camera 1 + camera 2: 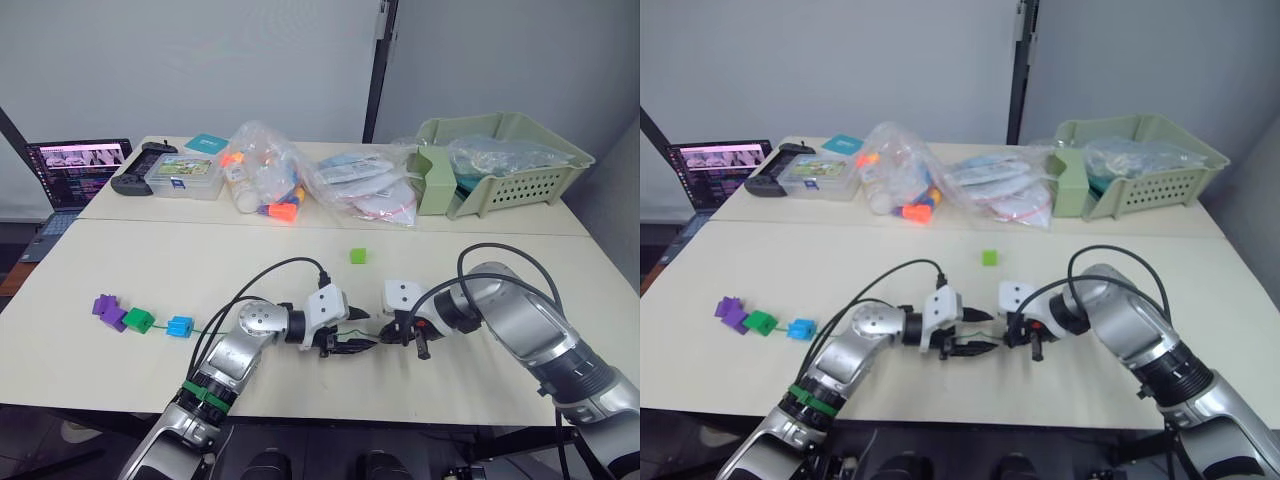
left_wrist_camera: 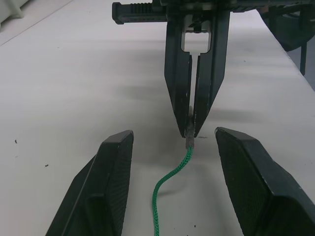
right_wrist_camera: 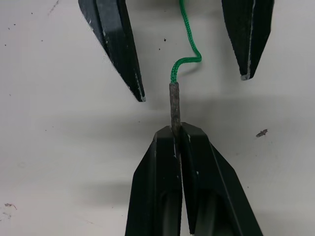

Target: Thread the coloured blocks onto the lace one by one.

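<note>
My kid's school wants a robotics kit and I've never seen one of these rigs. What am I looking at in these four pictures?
A two-armed humanoid robot stands at a pale table. Two pictures come from its head, looking down; the other two come from cameras on its wrists. The right gripper is shut on the stiff tip of a green lace. The left gripper is open, one finger on each side of the lace. Four coloured blocks sit in a row at the left; a light green block lies alone. Behind are bagged toys, a green basket and a laptop.
</note>
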Available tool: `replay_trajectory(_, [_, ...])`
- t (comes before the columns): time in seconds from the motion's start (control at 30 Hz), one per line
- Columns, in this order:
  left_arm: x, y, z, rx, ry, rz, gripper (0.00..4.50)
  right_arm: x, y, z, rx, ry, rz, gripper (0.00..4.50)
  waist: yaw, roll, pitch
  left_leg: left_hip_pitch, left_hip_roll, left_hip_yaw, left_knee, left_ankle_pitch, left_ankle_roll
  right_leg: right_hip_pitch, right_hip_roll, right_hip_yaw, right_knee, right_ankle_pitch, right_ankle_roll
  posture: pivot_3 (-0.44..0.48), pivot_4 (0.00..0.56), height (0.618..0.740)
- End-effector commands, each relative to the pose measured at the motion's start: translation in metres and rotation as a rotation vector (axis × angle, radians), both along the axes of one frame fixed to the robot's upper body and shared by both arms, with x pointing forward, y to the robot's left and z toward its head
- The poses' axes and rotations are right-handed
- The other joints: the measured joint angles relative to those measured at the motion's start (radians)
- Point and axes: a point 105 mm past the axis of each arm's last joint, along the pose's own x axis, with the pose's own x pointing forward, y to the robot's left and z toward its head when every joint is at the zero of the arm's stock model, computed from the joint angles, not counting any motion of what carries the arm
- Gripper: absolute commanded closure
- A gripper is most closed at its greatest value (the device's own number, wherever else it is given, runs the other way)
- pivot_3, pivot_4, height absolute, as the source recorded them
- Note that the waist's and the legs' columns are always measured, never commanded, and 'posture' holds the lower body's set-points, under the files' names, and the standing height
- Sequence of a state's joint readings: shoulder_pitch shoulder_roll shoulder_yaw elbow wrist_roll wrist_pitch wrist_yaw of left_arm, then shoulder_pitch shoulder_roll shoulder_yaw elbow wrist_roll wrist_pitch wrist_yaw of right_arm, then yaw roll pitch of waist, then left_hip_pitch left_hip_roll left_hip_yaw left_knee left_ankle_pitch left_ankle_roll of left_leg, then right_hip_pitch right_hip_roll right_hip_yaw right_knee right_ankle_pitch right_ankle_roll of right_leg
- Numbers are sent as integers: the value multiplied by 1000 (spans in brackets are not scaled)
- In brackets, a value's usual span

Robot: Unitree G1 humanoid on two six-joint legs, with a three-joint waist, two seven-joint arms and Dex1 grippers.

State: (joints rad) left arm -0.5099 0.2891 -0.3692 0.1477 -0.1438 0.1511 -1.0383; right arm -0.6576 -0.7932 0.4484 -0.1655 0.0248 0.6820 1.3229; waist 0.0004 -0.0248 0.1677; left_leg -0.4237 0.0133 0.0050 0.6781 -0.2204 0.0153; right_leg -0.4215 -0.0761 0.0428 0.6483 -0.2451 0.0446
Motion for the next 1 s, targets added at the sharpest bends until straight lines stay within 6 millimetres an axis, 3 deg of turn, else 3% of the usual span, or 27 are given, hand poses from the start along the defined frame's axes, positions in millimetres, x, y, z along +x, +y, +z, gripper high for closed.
replay_trajectory(0.03, [-4,-7,4,-1,-21,-33,1742,1,1,10,22,-31,7,4500,0,0,0,0,0,0,0,0,0,0,0,0,0,0,0,0,150,740])
replay_trajectory(0.07, [-4,-7,3,1,-20,-35,1742,1,1,10,22,-32,7,4500,0,0,0,0,0,0,0,0,0,0,0,0,0,0,0,0,150,740])
replay_trajectory(0.17, [-8,-8,1,6,1,-53,2517,1,1,10,19,-34,8,4500,0,0,0,0,0,0,0,0,0,0,0,0,0,0,0,0,150,740])
replay_trajectory(0.3, [-9,-9,-1,14,1,-54,3843,2,-2,10,12,-35,7,4500,0,0,0,0,0,0,0,0,0,0,0,0,0,0,0,0,150,740])
replay_trajectory(1.0, [-6,-10,-1,12,-19,-32,3843,-1,-6,10,8,-30,1,4500,0,0,0,0,0,0,0,0,0,0,0,0,0,0,0,0,150,740])
